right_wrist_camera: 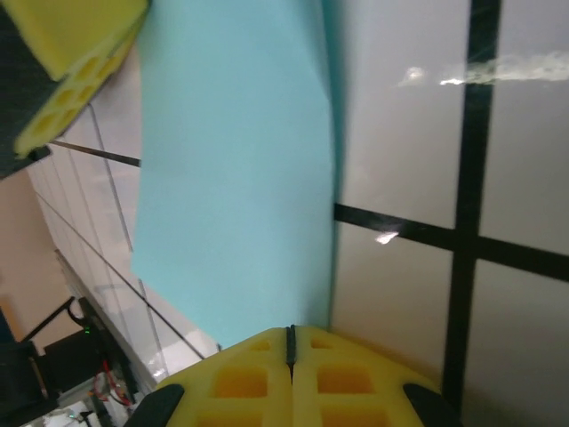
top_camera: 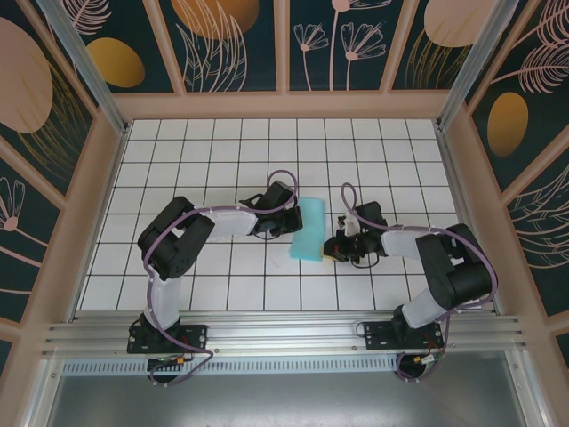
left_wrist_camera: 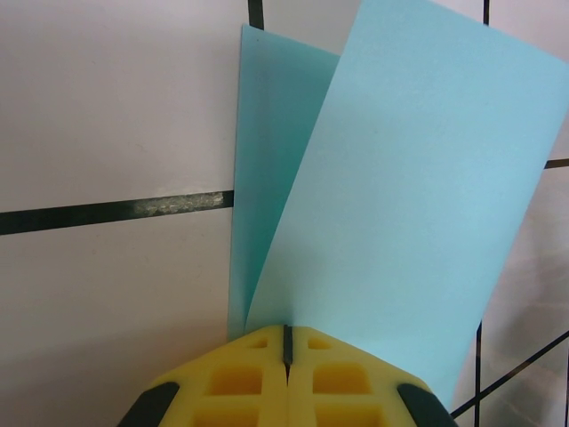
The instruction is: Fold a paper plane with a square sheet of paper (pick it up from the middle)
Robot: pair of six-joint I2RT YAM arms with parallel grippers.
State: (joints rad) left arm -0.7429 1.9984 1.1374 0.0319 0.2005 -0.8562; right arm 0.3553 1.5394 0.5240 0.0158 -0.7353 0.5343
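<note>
Arms bent inward, left claw (left_wrist_camera: 287, 331) and right claw (right_wrist_camera: 290, 331) pinched shut.

This looks like a robotics lab test cell rather than a lived-in room. A white tabletop (top_camera: 222, 142) ruled with a black grid is boxed in by pale wooden framing (top_camera: 284, 105) and dark teal wall panels (top_camera: 240, 44) printed with flowers and leaves. Two black-and-white robot arms (top_camera: 169, 240) with looping cables are bolted to a bare aluminium rail (top_camera: 284, 334) along the near edge, with sheet metal (top_camera: 284, 391) below it.
</note>
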